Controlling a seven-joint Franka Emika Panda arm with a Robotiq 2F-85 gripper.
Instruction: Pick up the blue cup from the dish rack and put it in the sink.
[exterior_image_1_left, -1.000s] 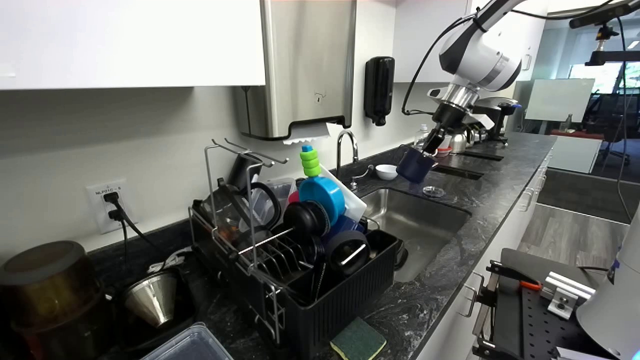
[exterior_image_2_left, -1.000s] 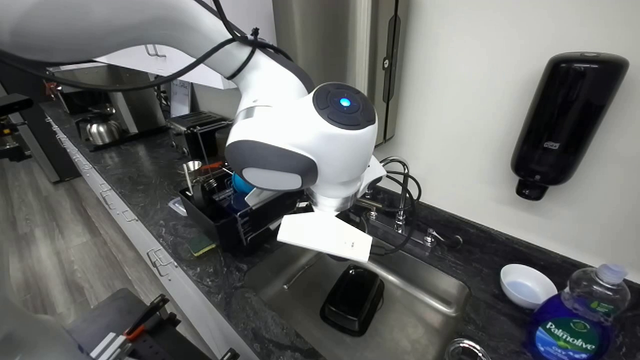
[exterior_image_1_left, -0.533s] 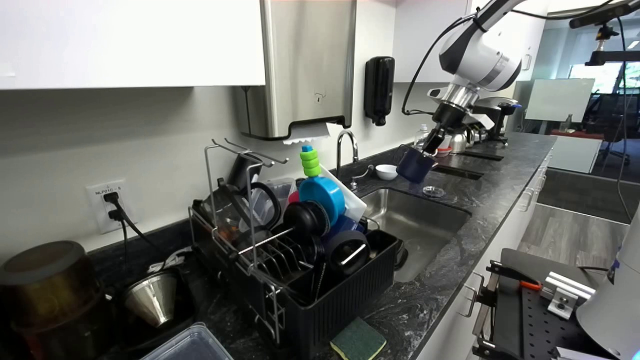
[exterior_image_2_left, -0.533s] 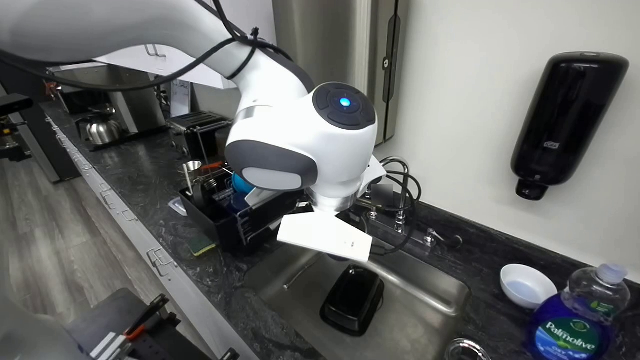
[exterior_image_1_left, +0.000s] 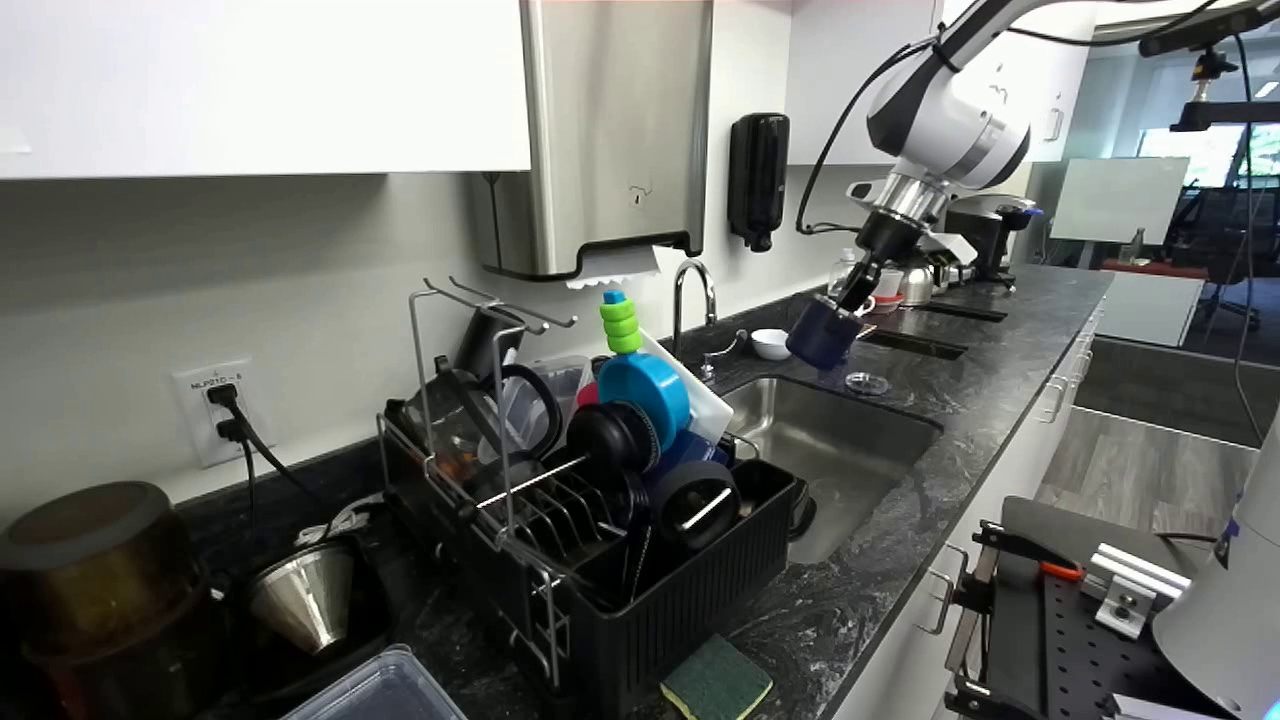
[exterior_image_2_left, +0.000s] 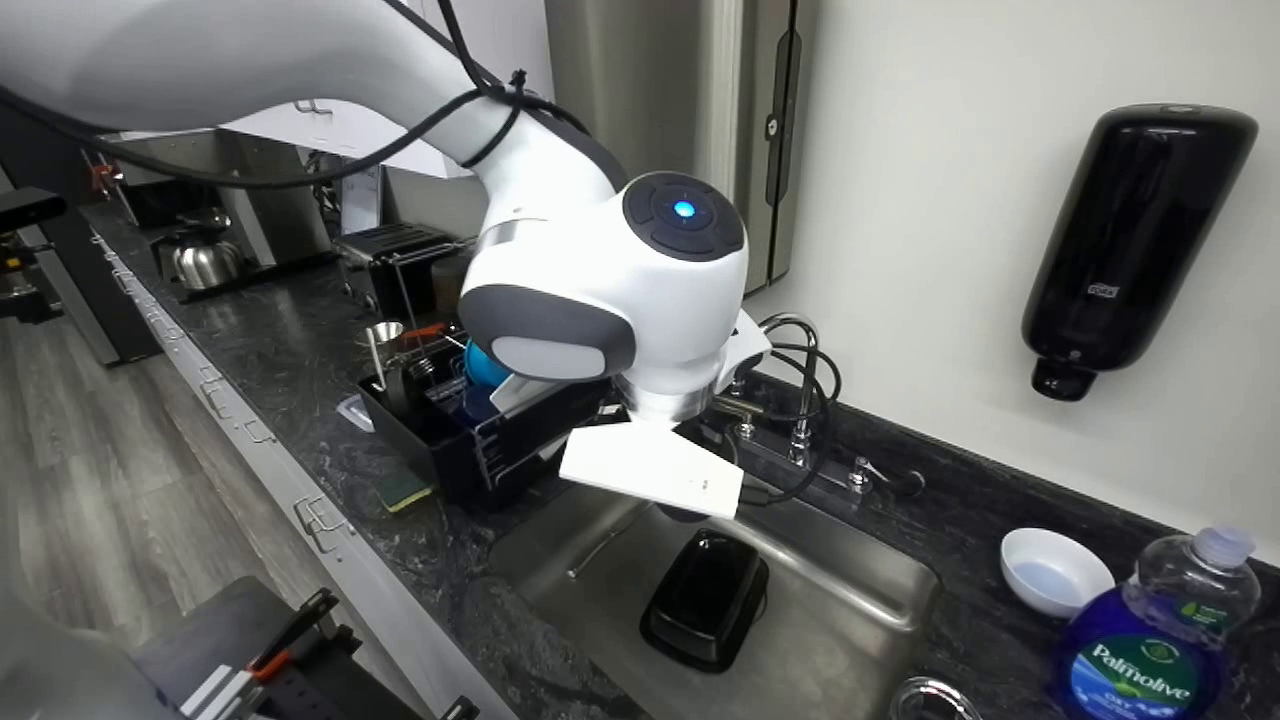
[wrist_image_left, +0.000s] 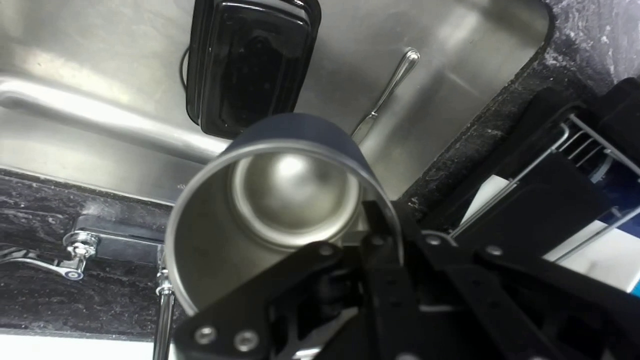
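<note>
Blue cup (exterior_image_1_left: 822, 335), navy, steel-toned inside: tilted, raised, clamped at its rim wall by the gripper (wrist_image_left: 392, 225), jaws straddling the edge.
Sink (exterior_image_2_left: 830, 610): seen beneath the cup in the wrist view; dark bench (exterior_image_1_left: 990, 400) rims it; bare metal around a black oblong dish (exterior_image_2_left: 702, 600) inside.
Knife (wrist_image_left: 391, 87): sink floor, near the dish, partly hidden by the cup.
Faucet (exterior_image_1_left: 677, 310): tall, arched, wall side.
Dish rack (exterior_image_1_left: 690, 610): loaded, just beside one end.
Sponge (exterior_image_1_left: 716, 680): bench, by the rack.
White bowl (exterior_image_2_left: 1056, 572), soap bottle (exterior_image_2_left: 1140, 650): bench, past the opposite end.
Small round shiny piece (exterior_image_1_left: 866, 384): near the sink's edge.
</note>
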